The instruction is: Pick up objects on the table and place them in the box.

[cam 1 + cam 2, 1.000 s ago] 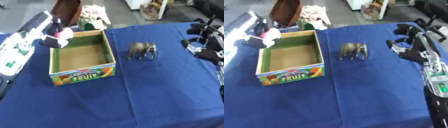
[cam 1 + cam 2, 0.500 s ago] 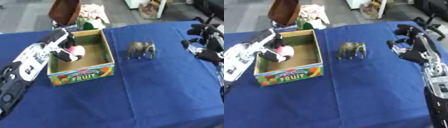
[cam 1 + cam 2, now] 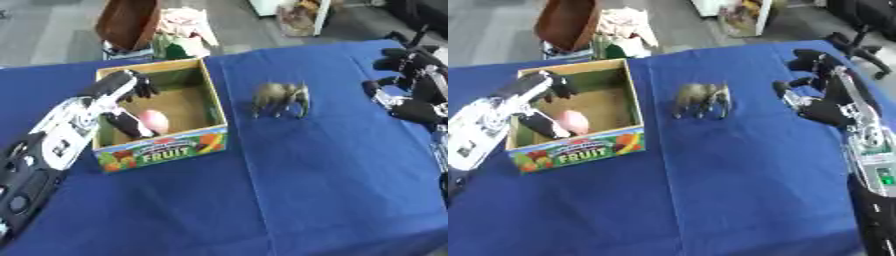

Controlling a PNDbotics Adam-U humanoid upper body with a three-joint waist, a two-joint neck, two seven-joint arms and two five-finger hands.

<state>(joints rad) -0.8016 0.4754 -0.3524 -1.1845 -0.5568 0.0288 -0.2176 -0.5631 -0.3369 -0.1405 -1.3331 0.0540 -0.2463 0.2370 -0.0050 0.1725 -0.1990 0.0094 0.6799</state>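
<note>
At the left, our left hand (image 3: 118, 100) reaches over the near-left wall of the fruit box (image 3: 162, 149), fingers spread and relaxed, gripping nothing. A pink object (image 3: 153, 121) lies inside the box, just beside the thumb. To the right of the box, a grey elephant figure (image 3: 280, 98) stands on the blue tablecloth (image 3: 306, 190). At the far right, our right hand (image 3: 815, 90) hovers, fingers loosely open, empty.

- Cardboard box (image 3: 162, 147), open-topped with "FRUIT" printed on its front, sits under the left hand (image 3: 118, 92).
- Pink, roundish object (image 3: 154, 120), possibly a toy, lies inside it, just beside that hand's thumb.
- Grey-brown elephant figure (image 3: 280, 98) stands upright, between both hands.
</note>
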